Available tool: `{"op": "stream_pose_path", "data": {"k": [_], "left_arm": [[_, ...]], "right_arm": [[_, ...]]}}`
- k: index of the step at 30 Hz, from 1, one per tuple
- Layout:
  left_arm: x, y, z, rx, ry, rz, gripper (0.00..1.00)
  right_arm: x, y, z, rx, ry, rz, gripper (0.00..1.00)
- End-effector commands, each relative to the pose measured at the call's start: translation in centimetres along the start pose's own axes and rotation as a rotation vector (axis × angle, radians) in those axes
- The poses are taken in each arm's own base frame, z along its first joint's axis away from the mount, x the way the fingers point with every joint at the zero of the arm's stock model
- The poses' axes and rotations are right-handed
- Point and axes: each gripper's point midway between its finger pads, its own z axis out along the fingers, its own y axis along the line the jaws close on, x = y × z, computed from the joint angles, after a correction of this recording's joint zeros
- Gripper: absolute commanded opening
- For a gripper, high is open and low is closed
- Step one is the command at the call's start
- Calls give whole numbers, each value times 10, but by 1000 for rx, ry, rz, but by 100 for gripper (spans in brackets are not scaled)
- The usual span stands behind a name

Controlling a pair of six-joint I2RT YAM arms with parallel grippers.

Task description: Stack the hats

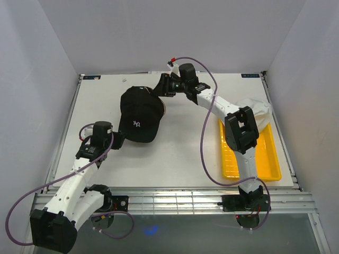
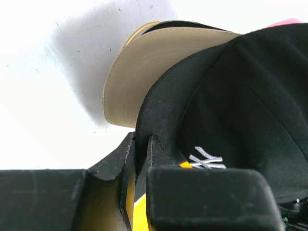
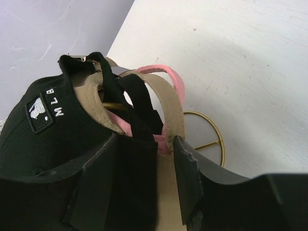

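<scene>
Though stacked, black NY cap (image 1: 140, 111) topmost.

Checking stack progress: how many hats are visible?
4: black cap atop tan cap and pink cap; white cap at far end of yellow tray. More could be hidden.

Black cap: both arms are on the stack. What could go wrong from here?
1. Left jaws clamp only the brim edge of the black cap, and the tan brim below is free; a pull could slide the top cap off-centre.
2. Right jaws straddle the tan strap and pink strap; backing out might snag them and drag the stack, or tip the wire stand underneath.
</scene>
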Motion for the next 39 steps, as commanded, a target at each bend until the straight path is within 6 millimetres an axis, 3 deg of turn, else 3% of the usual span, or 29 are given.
{"op": "stream_pose_path", "data": {"k": [1,5,18,28,36,39], "left_arm": [[-20,83,7,-322,-107,105,0],[-23,88,6,-347,-126,106,0],[-30,129,12,-620,-165,152,0],[-36,137,9,-665,-197,169,0],[-38,129,6,-625,-194,191,0],[-37,128,4,-618,-186,197,10]], "right_arm": [[23,-12,0,49,52,16,53],[32,-22,1,82,74,38,42],[41,-37,-1,149,103,47,38],[52,-56,-7,217,131,80,38],[46,-46,-11,189,118,62,45],[41,-41,-12,184,108,54,53]]}}
